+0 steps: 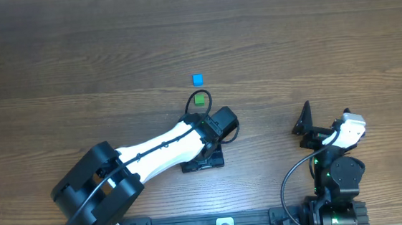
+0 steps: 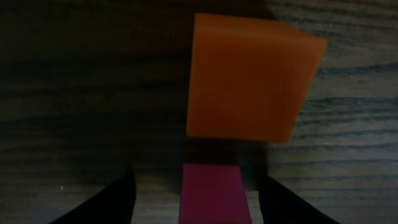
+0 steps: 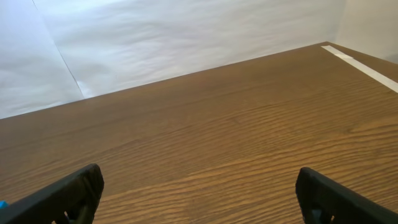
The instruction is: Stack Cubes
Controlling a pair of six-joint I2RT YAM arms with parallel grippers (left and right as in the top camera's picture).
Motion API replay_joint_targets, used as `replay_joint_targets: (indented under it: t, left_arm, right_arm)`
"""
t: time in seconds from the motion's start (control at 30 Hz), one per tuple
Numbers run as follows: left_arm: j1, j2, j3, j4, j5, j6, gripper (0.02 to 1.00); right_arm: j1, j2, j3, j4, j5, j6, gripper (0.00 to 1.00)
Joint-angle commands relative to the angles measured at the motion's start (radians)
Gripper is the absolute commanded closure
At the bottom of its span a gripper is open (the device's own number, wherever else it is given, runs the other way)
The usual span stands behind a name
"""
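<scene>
Near the green cube (image 1: 200, 99) on the table (image 1: 74, 58), the left gripper (image 2: 196, 180) hangs low, jaws spread either side of a magenta cube (image 2: 211, 196), not pinching it. An orange cube (image 2: 249, 78) sits just past. Well right of the green cube, the right gripper (image 3: 199, 186) rests wide open. A blue cube (image 1: 197, 79) lies just beyond the green cube. Pickup seems in hand: next, close squarely on magenta and lift.

2 white-and-black arms (image 1: 164, 148), black fingers (image 3: 68, 193), black cables (image 1: 282, 186)
</scene>
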Motion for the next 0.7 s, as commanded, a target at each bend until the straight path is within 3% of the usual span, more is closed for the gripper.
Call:
replay_joint_targets:
  t: [0.03, 0.4, 0.7]
  left_arm:
    - [-0.008, 0.011, 0.021, 0.002, -0.012, 0.015, 0.397]
    - [-0.011, 0.011, 0.021, 0.001, -0.012, 0.015, 0.573]
    - [-0.011, 0.011, 0.021, 0.002, -0.012, 0.015, 0.647]
  right_arm:
    - [0.003, -0.002, 0.005, -0.021, 0.017, -0.005, 0.007]
    - [0.003, -0.002, 0.005, -0.021, 0.017, -0.005, 0.007]
    - [0.003, -0.002, 0.005, -0.021, 0.017, -0.005, 0.007]
